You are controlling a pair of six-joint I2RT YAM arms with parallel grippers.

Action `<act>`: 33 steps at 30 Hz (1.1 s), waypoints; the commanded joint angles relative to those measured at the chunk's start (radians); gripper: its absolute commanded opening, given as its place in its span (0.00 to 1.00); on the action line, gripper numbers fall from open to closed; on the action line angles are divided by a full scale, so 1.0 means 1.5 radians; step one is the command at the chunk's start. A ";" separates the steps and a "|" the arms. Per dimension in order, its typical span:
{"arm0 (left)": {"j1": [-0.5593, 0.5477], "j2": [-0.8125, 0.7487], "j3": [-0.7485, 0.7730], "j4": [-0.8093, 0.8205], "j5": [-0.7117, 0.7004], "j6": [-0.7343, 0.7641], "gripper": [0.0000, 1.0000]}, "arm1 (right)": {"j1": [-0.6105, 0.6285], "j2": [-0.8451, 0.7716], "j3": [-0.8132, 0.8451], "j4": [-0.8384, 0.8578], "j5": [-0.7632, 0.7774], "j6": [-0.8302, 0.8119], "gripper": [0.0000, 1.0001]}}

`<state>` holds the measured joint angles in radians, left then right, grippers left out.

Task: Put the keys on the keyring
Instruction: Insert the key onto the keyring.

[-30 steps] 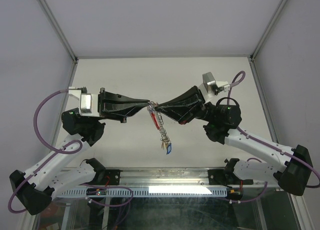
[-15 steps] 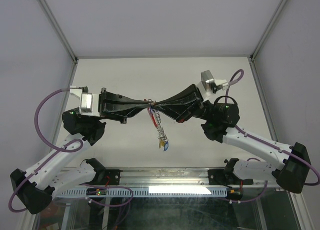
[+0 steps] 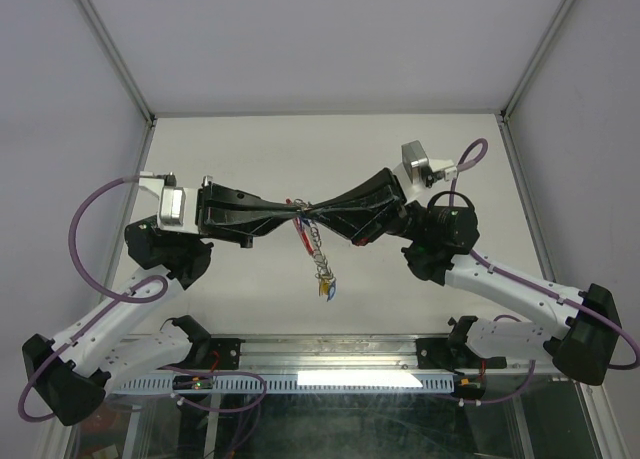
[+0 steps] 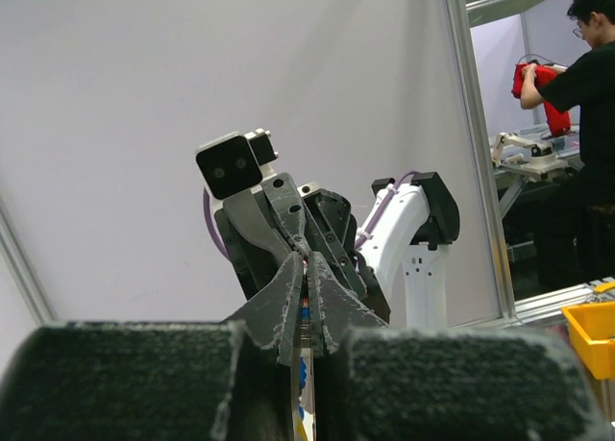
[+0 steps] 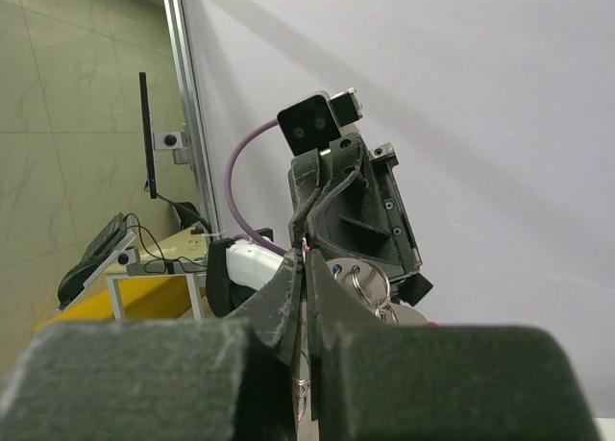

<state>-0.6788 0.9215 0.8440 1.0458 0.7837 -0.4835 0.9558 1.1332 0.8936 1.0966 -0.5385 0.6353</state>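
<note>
**My tools meet tip to tip**

From above, left tool (image 3: 296, 212) and right tool (image 3: 320, 216), both closed, touch tips. The keyring (image 3: 316, 247) hangs lengthwise below their junction, keys (image 3: 327, 285) lowest.

Left wrist: fingers (image 4: 281, 311) pinch an unidentifiable blue bit (image 4: 303, 318).

Right wrist: fingers (image 5: 282, 302) clamp the keyring's wire.

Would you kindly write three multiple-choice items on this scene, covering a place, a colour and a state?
1. Where does the keyring hang?
A) Under the point where the left end effector and the right end effector meet
B) On the right arm's base
C) Flat in the table's far corner

2. What colour is the curved plastic arc at the top of the bunch?
A) Green
B) Red
C) White

3. How do the jaws of the left end effector stand?
A) Wide open
B) Shut
C) Half open

Answers:
1. A: the top view shows it dangling beneath the touching tips.
2. B: the arc shows red.
3. B: the left wrist view shows the fingers pressed together.
</note>
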 commanded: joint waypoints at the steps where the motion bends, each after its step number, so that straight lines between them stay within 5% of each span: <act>1: 0.004 0.003 0.015 0.041 0.025 -0.022 0.00 | 0.004 -0.004 0.033 0.042 0.013 -0.008 0.00; 33: 0.004 0.006 0.014 0.059 0.039 -0.039 0.00 | 0.004 -0.022 0.001 0.120 0.019 -0.013 0.00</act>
<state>-0.6788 0.9371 0.8440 1.0973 0.8211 -0.5278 0.9604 1.1324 0.8898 1.1542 -0.5377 0.6258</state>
